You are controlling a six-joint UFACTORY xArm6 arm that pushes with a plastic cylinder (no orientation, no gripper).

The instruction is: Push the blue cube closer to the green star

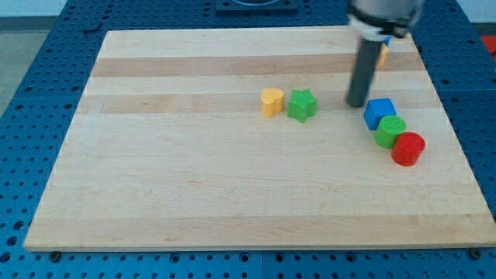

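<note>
Nearest, at the frame's right, a red cylinder (408, 148) touches a green cylinder (390, 131), which touches the blue cube (379, 113). My tip (356, 105) (no fingers to open or close) stands just left of the cube, between it and the green star (301, 105): pushing from here would likely drive the cube away across the wooden tabletop (194, 186).
</note>
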